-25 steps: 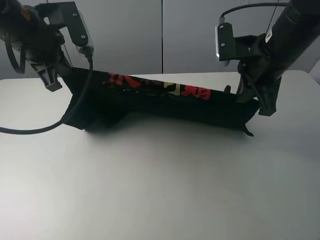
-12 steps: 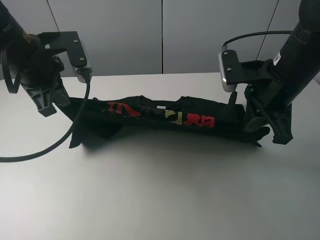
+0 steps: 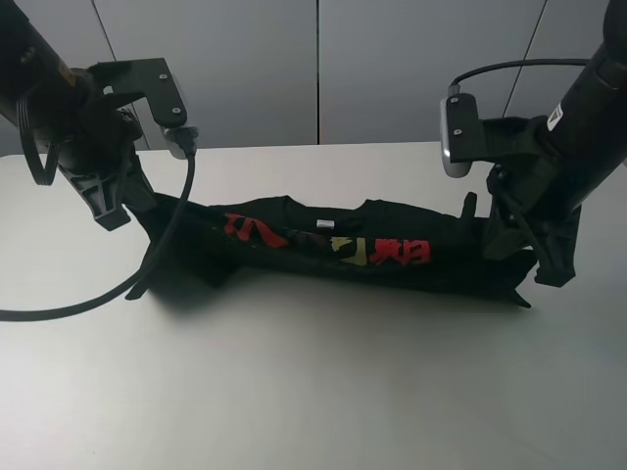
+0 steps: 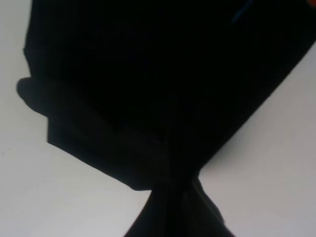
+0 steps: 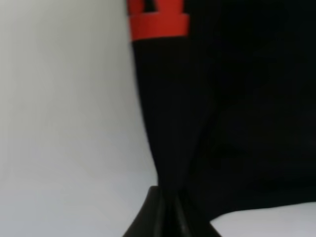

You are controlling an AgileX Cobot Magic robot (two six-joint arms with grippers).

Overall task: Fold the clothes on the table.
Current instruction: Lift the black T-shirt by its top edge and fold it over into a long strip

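Note:
The clothes (image 3: 323, 245) are a black T-shirt with red and yellow print, stretched into a long band across the white table (image 3: 313, 392). My left gripper (image 3: 135, 203) is shut on the shirt's left end, and my right gripper (image 3: 521, 257) is shut on its right end. The band sags onto the tabletop between them. In the left wrist view the black cloth (image 4: 148, 84) narrows into a pinch at my left gripper (image 4: 173, 217). In the right wrist view the cloth (image 5: 237, 98), with a red character (image 5: 158, 19), gathers into my right gripper (image 5: 170, 212).
A grey panelled wall (image 3: 313, 69) stands behind the table's far edge. A black cable (image 3: 118, 289) loops from the left arm over the table's left side. White tabletop stretches in front of the shirt.
Both arms have come toward the near side and lower, pulling the shirt with them. The band, which hung raised near the far edge, now lies lower and closer to the table's middle.

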